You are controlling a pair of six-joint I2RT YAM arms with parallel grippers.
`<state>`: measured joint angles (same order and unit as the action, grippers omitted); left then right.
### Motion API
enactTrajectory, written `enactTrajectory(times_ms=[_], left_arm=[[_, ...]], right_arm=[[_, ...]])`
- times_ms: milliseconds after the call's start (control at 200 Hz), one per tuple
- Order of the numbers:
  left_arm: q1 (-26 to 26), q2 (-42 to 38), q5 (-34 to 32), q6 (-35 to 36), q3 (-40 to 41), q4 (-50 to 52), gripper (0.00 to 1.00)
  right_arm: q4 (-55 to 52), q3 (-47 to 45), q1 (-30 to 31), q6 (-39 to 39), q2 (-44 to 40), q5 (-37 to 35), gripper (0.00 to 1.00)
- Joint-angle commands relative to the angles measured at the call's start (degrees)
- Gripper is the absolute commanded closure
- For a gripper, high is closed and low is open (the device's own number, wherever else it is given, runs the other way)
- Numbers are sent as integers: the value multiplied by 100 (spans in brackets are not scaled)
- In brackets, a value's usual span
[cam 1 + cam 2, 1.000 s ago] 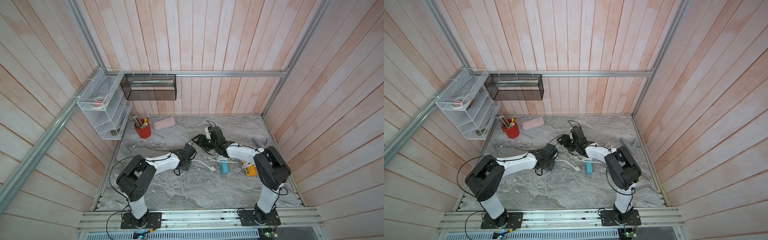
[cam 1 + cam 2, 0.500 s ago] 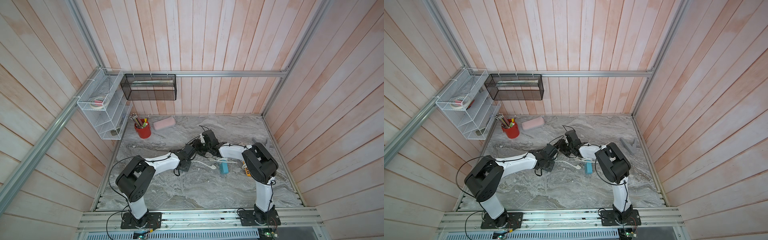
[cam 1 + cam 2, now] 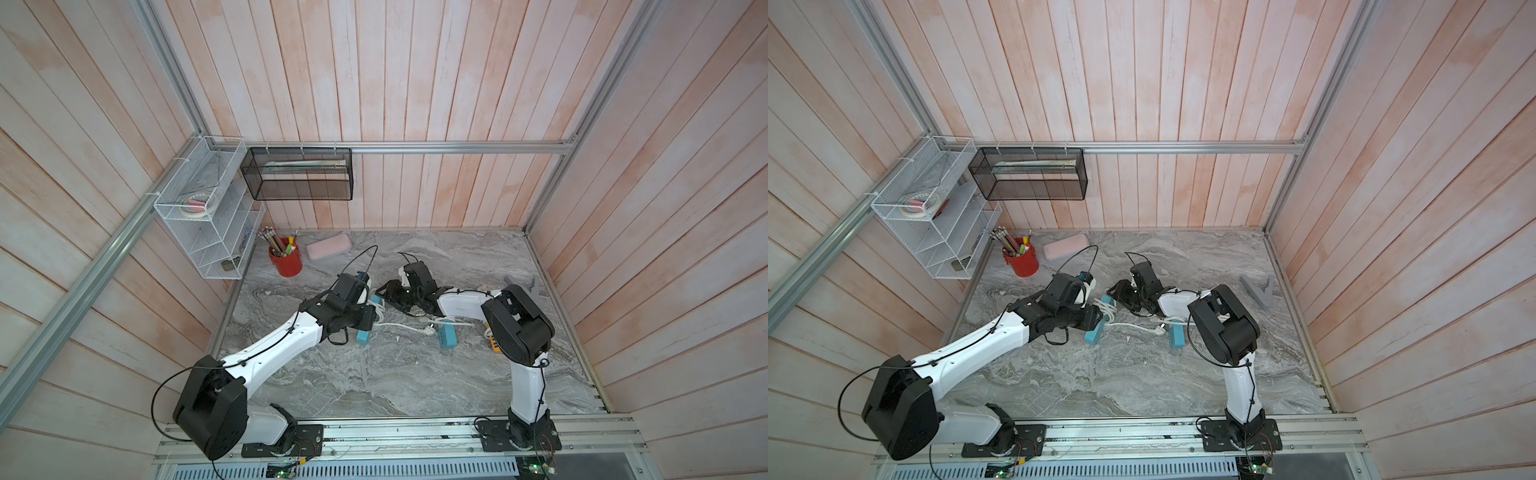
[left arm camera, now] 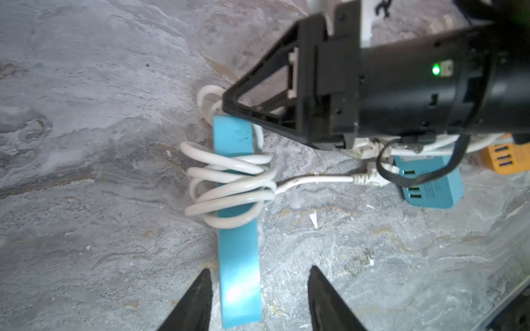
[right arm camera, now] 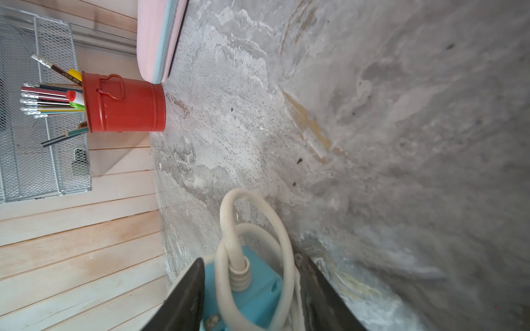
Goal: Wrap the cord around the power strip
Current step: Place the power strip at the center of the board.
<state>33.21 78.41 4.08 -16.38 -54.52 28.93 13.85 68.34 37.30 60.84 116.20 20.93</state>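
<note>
Two arms stand on the near rail; the left arm and the right arm both reach inward over the marble-patterned surface. Between their wrists lies the blue power strip, flat with its plain back up, its length running roughly near to far. The left fingers are spread apart and hover well above the strip's near end, with a gap showing on each side. The white cord circles the middle of the strip in several loose loops. Its free tail leaves them sideways and ends in a plug on the surface just beside a teal block with ports. An orange block lies past it, partly hidden. The right fingers are part open around the strip's far end, where the cord enters the housing. One finger is at the blue side and the other sits against a cord loop.

Farther back, near the rear wall, stand a red cup of pencils and, just beside it, a pink case. A grey piece lies by the right wall. A white wire rack and a black mesh basket hang above the far left corner.
</note>
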Motion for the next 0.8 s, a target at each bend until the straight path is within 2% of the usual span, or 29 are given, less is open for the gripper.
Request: enactTrajectory(times_ms=[0,195,415,565,710,795], left_arm=[[-226,22,291,22,275,-241,46],[-713,-370,555,-184,767,-791,47],[-905,-633,503,-238,1063,-1209,47],[-1036,-388,920,-356,1277,-1532,52],[-1191,-708,797,-488,1527,-1561,55],[-1341,-787,988,-501,1660,-1624,54]], right_arm=[[-446,73,12,-331,-221,-325,41],[-1740,730,131,-554,-296,-1040,27],[-3597,1929,595,-353,-46,-2182,22],[-4171,2732,976,-230,374,-2386,21],[-4931,3766,1232,-476,942,-2709,21],[-4969,4079,1279,-646,1163,-2577,20]])
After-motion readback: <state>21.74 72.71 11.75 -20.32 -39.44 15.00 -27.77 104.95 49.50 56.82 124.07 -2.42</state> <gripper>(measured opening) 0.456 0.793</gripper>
